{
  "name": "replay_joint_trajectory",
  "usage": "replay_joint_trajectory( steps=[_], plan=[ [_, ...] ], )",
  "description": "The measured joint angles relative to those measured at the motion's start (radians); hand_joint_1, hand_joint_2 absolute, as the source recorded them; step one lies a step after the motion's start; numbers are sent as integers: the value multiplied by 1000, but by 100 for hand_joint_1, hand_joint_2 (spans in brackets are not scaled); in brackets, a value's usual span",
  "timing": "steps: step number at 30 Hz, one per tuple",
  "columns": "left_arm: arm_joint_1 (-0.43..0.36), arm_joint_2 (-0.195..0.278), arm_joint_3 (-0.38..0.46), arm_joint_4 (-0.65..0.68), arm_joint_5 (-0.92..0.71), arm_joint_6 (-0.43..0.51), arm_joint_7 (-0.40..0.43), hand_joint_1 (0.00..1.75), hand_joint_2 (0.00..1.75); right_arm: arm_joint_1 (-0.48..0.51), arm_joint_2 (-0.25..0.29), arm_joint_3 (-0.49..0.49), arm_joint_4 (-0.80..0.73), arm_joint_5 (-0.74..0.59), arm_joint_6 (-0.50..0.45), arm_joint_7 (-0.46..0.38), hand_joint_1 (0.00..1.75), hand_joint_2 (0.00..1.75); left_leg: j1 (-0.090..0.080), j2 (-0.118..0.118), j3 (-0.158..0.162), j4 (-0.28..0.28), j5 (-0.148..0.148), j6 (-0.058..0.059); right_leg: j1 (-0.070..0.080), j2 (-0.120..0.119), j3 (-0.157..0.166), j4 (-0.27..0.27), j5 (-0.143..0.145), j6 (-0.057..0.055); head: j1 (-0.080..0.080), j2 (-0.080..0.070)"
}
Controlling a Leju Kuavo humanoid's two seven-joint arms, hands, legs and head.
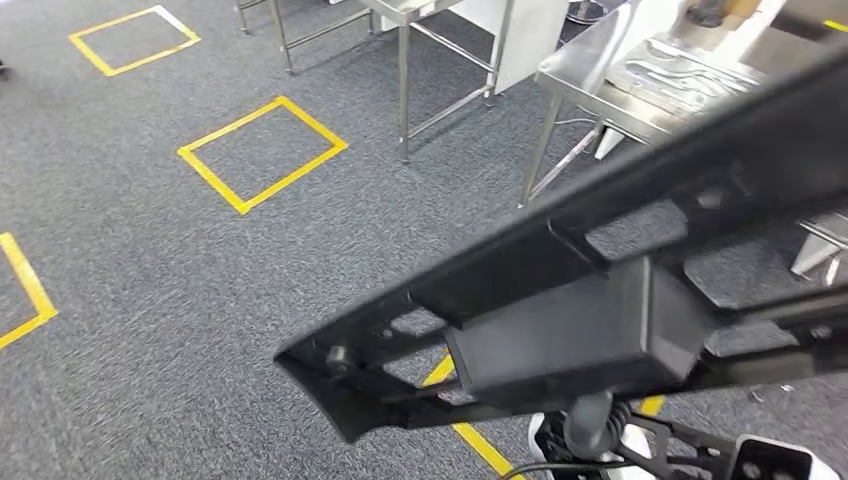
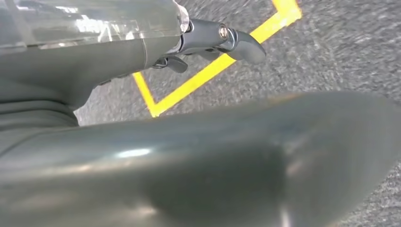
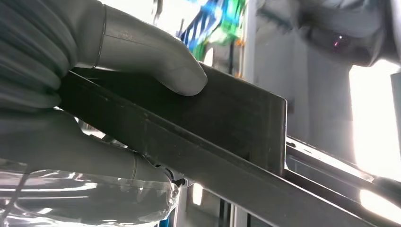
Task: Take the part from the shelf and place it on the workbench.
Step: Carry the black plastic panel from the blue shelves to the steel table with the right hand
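The right hand (image 3: 94, 94) is clamped on the part (image 1: 600, 290): in the right wrist view the thick grey thumb (image 3: 156, 61) presses down on the part's flat black face while the rest of the hand bears against its opposite side, so the piece is pinned between them. The part is a long black plastic frame with open cut-outs and a boxy block at its middle; in the head view it is carried in the air, slanting across the picture above the grey carpet (image 1: 150, 280), clear of any surface. The steel worktop (image 1: 600, 60) stands beyond it, well apart, with a grey moulded tray (image 1: 670, 75) resting near its front edge. The left hand (image 2: 217, 40) holds nothing; its dark fingers (image 2: 246, 45) are loosely extended over the carpet and a yellow taped floor marking (image 2: 213, 71).
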State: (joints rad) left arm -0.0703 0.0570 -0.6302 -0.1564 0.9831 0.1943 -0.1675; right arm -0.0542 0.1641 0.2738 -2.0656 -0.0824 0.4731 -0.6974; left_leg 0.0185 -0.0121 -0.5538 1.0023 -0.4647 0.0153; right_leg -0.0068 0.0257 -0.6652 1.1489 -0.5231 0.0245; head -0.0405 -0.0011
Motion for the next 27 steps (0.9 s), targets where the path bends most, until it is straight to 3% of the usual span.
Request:
replay_joint_trajectory(
  steps=[2, 3, 4, 5, 7, 9, 11, 12, 14, 16, 18, 19, 20, 22, 23, 25, 27],
  plan=[
    [1, 1, -6, 0, -3, -8, 3, 0, 0, -28, -8, 4, 35, 0, -48, 0, 175, 175, -4, 27, -2, 0, -1, 3, -3, -16, -60, 124, -49, 6, 0, 0],
    [1, 1, -11, 0, -6, -9, 8, 0, 0, -39, -15, 5, 53, -4, -61, 0, 175, 175, -6, 40, -3, 1, -1, 3, -4, -18, -70, 148, -50, 7, 0, 0],
    [-1, 1, -16, 0, -8, -8, 13, 0, 0, -48, -22, 5, 69, -9, -66, 1, 175, 175, -7, 51, -3, 1, -1, 3, -5, -21, -59, 131, -32, 6, 0, 0],
    [-3, 0, -20, 0, -10, -6, 17, 0, 0, -57, -29, 5, 84, -15, -65, 1, 175, 175, -7, 61, -2, 1, -2, 2, -5, -27, -30, 78, -2, 4, 0, 0],
    [-5, -1, -23, 0, -7, -1, 21, 0, 0, -71, -37, 6, 102, -24, -49, 1, 175, 175, -10, 77, 2, 2, -5, -3, 3, -62, 48, -63, 50, -7, 0, 0],
    [-4, -3, -23, 0, -1, 2, 21, 0, 0, -81, -39, 6, 112, -27, -32, 1, 175, 175, -14, 91, 4, 3, -9, -12, 12, -84, 82, -132, 63, -19, 0, 0],
    [-5, -5, -23, 0, 2, 3, 23, 0, 0, -87, -41, 8, 120, -28, -24, 0, 175, 175, -15, 106, 9, 2, -12, -22, 14, -67, 81, -138, 63, -29, 0, 0],
    [-6, -6, -23, 0, 3, 3, 23, 0, 0, -89, -42, 8, 124, -29, -23, 0, 175, 175, -14, 99, 10, 6, -17, -28, 11, -58, 83, -142, 66, -33, 0, 0],
    [-6, -7, -24, 0, 3, 2, 23, 0, 0, -94, -45, 9, 128, -33, -25, 0, 175, 175, -10, 61, -12, 61, -53, -38, 5, -41, 88, -149, 70, -45, 0, 0],
    [-1, -8, -26, 0, 2, 2, 23, 0, 0, -95, -47, 12, 131, -36, -25, 0, 175, 175, -7, 28, -74, 188, -115, -44, 4, -24, 88, -149, 70, -51, 0, 0],
    [3, -9, -30, 0, 2, 2, 24, 0, 0, -91, -51, 14, 133, -38, -25, 0, 175, 175, -6, 23, -128, 288, -140, -48, 4, 0, 89, -148, 70, -53, 0, 0],
    [5, -9, -31, 0, 2, 3, 24, 0, 0, -89, -53, 14, 134, -38, -25, 0, 175, 175, -5, 22, -131, 286, -123, -50, 4, 13, 90, -147, 69, -52, 0, 0],
    [5, -9, -32, 0, 2, 3, 24, 0, 0, -87, -55, 14, 134, -39, -25, 0, 175, 175, -3, 19, -115, 243, -88, -50, 3, 27, 92, -146, 68, -50, 0, 0],
    [7, -8, -34, 0, 2, 3, 25, 0, 0, -86, -59, 15, 135, -39, -25, 0, 175, 175, 2, -12, -57, 106, -16, -49, 2, 51, 93, -139, 63, -42, 0, 0],
    [7, -8, -35, 1, 1, 3, 26, 0, 0, -86, -60, 15, 135, -39, -25, 0, 175, 175, 4, -29, -35, 55, 0, -46, 2, 62, 90, -136, 61, -37, 0, 0],
    [5, -9, -38, 1, 1, 3, 28, 0, 0, -85, -63, 16, 135, -38, -24, 0, 175, 175, 3, -44, -19, 21, -3, -36, 2, 80, 82, -132, 61, -25, 0, 0],
    [1, -11, -40, 1, 2, 3, 29, 0, 0, -83, -66, 17, 134, -37, -24, 0, 175, 175, 4, -27, -16, 14, 0, -23, 0, 84, 77, -131, 61, -13, 0, 0]
  ],
)
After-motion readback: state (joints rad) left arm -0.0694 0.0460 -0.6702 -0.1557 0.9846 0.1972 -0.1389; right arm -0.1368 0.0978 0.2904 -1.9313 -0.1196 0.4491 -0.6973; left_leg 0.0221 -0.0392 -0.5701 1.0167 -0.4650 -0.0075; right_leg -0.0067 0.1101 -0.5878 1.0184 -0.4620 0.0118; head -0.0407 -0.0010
